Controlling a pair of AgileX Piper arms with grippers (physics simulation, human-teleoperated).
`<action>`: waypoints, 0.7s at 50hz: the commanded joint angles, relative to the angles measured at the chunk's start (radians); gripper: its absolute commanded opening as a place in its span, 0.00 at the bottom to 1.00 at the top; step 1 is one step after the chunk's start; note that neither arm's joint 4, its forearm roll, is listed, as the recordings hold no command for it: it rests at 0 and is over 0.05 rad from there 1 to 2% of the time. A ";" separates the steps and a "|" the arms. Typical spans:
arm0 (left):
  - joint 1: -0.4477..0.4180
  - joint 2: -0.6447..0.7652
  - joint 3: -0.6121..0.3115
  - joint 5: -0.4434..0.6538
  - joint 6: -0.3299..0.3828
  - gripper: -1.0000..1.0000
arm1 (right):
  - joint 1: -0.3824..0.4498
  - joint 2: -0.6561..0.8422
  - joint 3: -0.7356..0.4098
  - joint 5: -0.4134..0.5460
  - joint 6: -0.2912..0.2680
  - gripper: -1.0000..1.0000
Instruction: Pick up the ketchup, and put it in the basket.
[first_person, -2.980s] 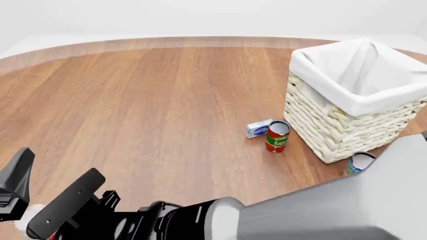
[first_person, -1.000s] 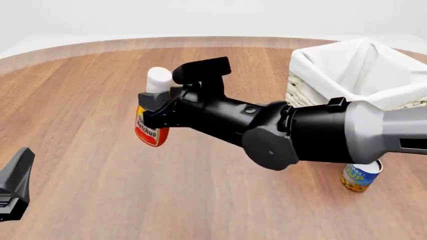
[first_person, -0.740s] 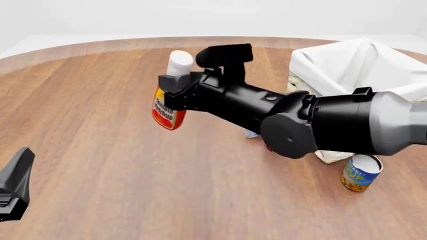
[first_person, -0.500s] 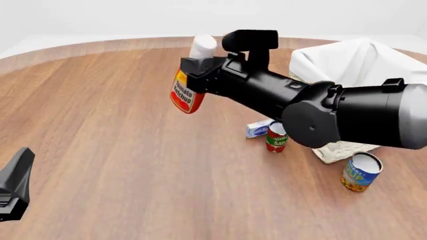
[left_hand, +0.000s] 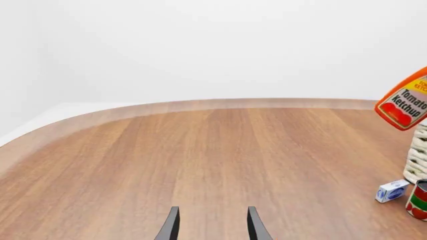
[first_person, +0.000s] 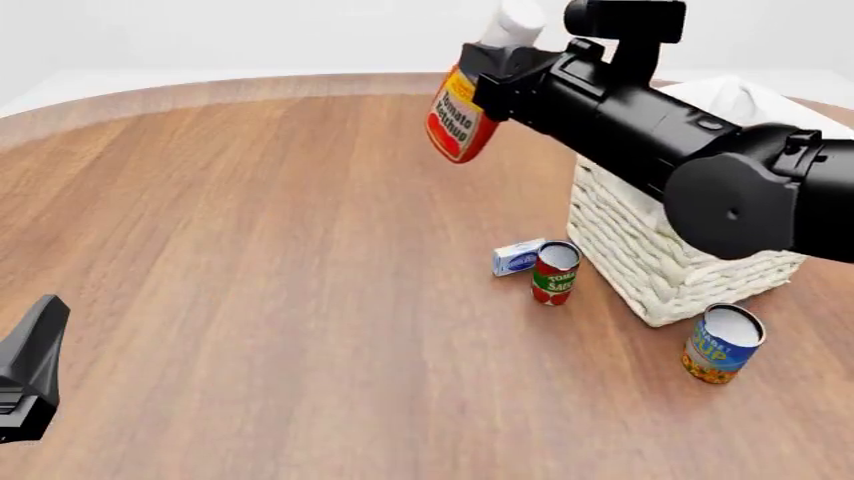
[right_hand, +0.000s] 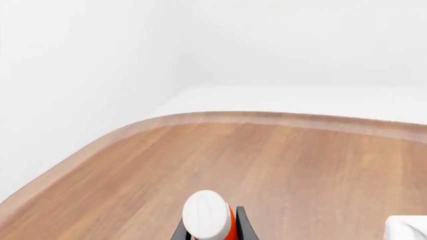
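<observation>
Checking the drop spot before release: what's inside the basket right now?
From the front view, only white cloth lining shows at the basket rim; the right arm covers the interior, so its contents cannot be seen.

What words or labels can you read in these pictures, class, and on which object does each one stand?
"Tomato Ketchup": on the red-orange label of the ketchup held in the right gripper; the small lettering above it is blurred.
"Tomato Sauce": on the red-and-green can, only just legible.
Blue-and-orange can: its lettering is too blurred to read.
Small blue-and-white box: its print is too small to read.
</observation>
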 joint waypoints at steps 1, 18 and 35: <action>0.000 0.000 0.000 0.000 0.000 1.00 | -0.080 -0.065 0.024 -0.008 0.005 0.00; 0.000 0.000 0.000 0.000 0.000 1.00 | -0.206 -0.140 0.071 -0.033 -0.028 0.00; 0.000 0.000 0.000 0.000 0.000 1.00 | -0.331 -0.222 0.118 -0.039 -0.046 0.00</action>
